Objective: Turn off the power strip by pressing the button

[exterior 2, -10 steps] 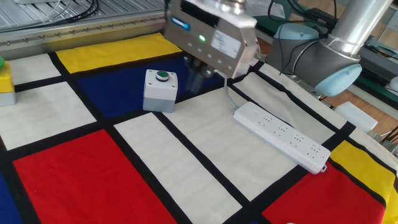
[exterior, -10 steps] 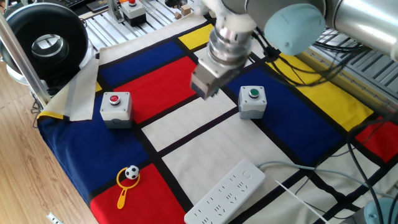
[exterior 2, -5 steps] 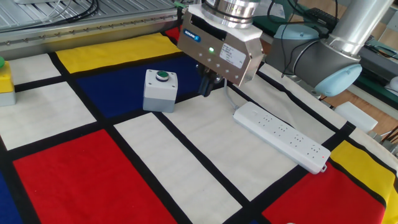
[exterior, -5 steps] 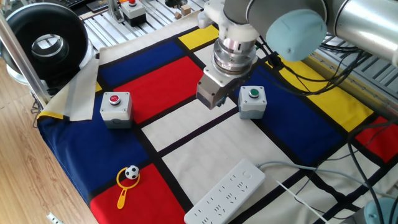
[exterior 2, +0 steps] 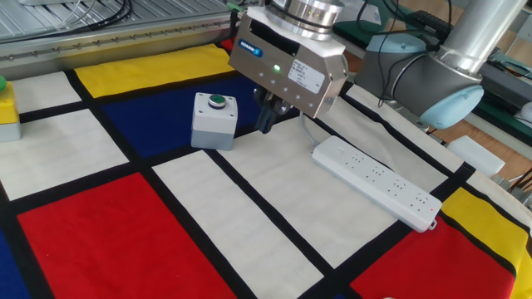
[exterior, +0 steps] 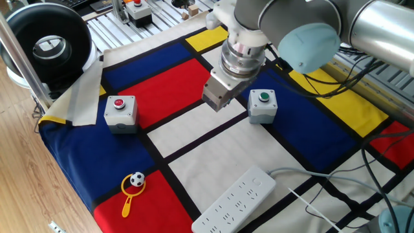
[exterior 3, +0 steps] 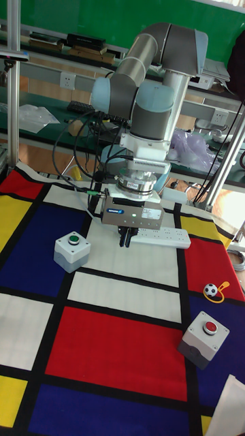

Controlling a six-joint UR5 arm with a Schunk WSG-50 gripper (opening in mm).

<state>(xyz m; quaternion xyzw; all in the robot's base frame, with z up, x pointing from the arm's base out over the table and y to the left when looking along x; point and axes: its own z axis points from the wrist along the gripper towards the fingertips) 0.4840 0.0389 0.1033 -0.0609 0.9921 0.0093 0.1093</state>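
Observation:
The white power strip lies flat near the front edge of the cloth, its white cable leaving the right end. A small oval button shows near that cable end. The same strip runs diagonally in the other fixed view, and the tall view shows it behind the gripper. My gripper hangs above the cloth between the green button box and the strip, touching neither. Its dark fingertips are pressed together with nothing between them. In one fixed view the gripper is well short of the strip.
A grey box with a green button stands just beside the gripper. A grey box with a red button stands to the left. A yellow toy with a small football lies near the front. A black round device stands off the cloth.
The gripper came down and shifted toward the power strip, then drifted slightly back toward the green button box. Nothing on the table has moved.

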